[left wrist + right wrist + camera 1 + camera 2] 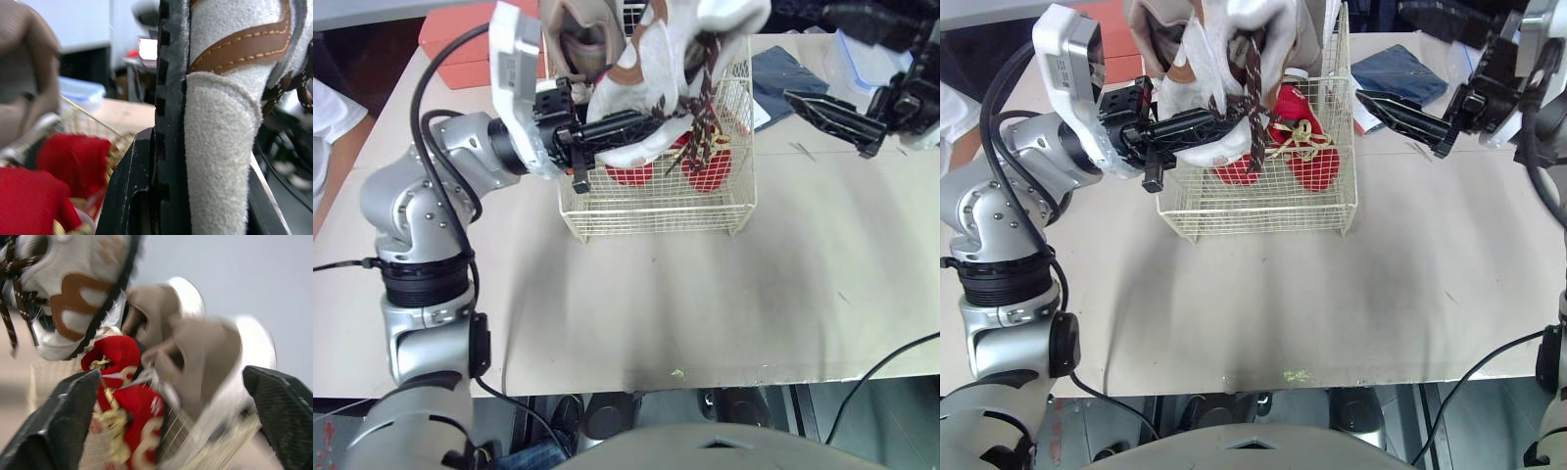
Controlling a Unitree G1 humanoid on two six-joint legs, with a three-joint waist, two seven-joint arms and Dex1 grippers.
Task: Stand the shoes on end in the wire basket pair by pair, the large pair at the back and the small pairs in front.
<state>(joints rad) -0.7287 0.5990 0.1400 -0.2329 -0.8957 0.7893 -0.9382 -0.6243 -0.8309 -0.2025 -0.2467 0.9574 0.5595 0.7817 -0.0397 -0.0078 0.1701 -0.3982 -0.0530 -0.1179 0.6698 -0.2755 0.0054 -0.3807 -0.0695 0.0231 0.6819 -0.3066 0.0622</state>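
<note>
Our left arm is bent at the elbow with the forearm reaching inward, and its tool (pixel 646 119) is clamped on the white shoe (pixel 220 147). Our right arm is raised on the right side, its tool (pixel 808 54) with fingers spread wide apart.

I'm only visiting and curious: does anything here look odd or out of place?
The white suede shoe is clamped by the fingers of the left gripper, tilted over the wire basket and not yet stood inside. Its dark laces dangle loose over the red shoes. Nothing looks spilled or damaged.
</note>
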